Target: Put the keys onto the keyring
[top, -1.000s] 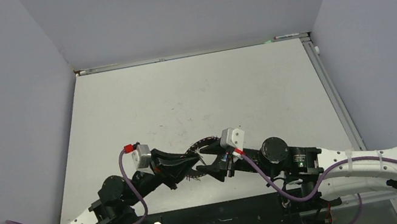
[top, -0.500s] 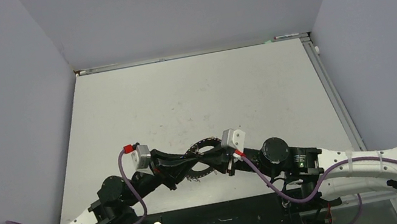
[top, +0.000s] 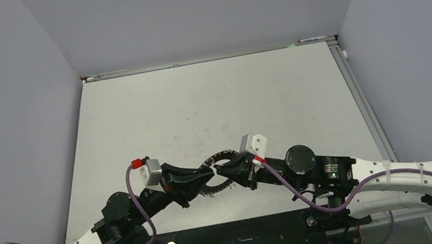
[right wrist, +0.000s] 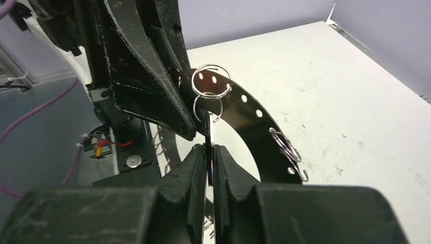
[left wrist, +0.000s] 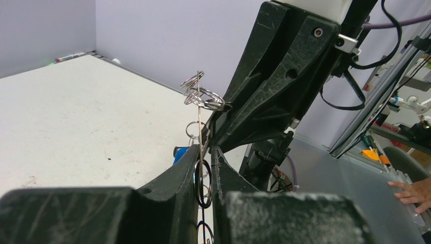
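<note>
The keyring point(right wrist: 243, 104) is a flat dark ring with holes along its rim and several wire loops point(left wrist: 202, 94). It is held off the table on edge, and shows between the two grippers in the top view point(top: 221, 157). My left gripper point(left wrist: 205, 148) is shut on its rim, seen edge-on. My right gripper point(right wrist: 207, 146) is shut on a thin dark key point(right wrist: 208, 133), also edge-on. The key's silver loop point(right wrist: 206, 107) touches a loop on the ring. The blue key point(left wrist: 180, 152) hangs behind my left fingers. The two grippers point(top: 208, 178) point(top: 222, 172) are tip to tip.
The white tabletop point(top: 210, 106) stretches out beyond the grippers, with grey walls on three sides. A black base plate point(top: 241, 242) lies along the near edge between the arm bases. Purple cables point(top: 141, 209) loop off both wrists.
Both grippers have moved slightly away from the near edge. The right gripper has closed on the key.
</note>
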{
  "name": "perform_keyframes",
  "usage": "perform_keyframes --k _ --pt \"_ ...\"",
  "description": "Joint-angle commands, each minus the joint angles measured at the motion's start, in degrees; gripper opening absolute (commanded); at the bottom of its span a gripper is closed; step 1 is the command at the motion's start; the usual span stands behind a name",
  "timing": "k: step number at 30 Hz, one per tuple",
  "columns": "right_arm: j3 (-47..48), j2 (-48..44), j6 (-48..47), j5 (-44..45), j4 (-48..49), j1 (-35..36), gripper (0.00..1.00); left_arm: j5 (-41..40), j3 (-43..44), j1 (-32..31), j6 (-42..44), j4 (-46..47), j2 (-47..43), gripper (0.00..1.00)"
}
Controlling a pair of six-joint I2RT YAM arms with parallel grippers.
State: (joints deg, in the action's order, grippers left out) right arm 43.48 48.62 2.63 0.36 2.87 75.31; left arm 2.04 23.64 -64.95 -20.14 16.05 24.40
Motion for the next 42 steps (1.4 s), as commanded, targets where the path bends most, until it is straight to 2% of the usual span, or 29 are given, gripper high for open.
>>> perform_keyframes --k 1,2,4,6,9,10,16,22,36,40,42 --pt "4.9 0.9 4.9 -3.5 -3.6 -0.3 0.05 0.2 4.9 -0.3 3.8 -2.3 -0.5 0.0" --pt "5.7 1.3 5.9 -4.2 -5.1 -0.3 0.05 0.0 5.3 -0.3 4.5 -3.5 -0.4 0.06" --pt "7.7 2.3 8.0 -6.1 -7.0 -0.3 0.05 -0.4 6.7 -0.3 6.3 -6.7 0.1 0.42" --pt "10.2 3.4 10.3 -8.0 -9.6 -0.3 0.05 -1.1 8.9 -0.3 8.3 -11.3 0.7 0.69" --pt "14.2 5.0 14.3 -9.1 -14.0 -0.3 0.05 -2.7 11.7 -0.3 11.3 -18.3 0.5 0.94" --pt "15.3 5.3 15.5 -9.0 -15.2 -0.4 0.05 -3.6 12.4 -0.3 12.3 -20.7 -0.2 0.99" --pt "21.2 6.5 23.4 -4.2 -20.8 -0.5 0.05 -6.8 13.9 -0.3 19.0 -26.0 -4.3 0.96" --pt "25.8 8.8 25.6 -2.9 -27.5 -0.5 0.05 -7.6 8.0 -0.2 22.3 -23.2 -9.7 0.96" --pt "28.7 11.0 24.1 -4.9 -35.1 -0.5 0.05 1.5 4.2 0.2 24.9 -24.4 -16.3 1.0" --pt "29.4 11.7 23.6 -6.5 -35.9 -0.4 0.05 4.1 4.0 0.7 24.1 -23.5 -15.9 0.9" --pt "29.8 11.9 23.4 -7.9 -36.1 -0.5 0.05 5.9 3.6 0.9 23.2 -22.1 -15.7 0.76"
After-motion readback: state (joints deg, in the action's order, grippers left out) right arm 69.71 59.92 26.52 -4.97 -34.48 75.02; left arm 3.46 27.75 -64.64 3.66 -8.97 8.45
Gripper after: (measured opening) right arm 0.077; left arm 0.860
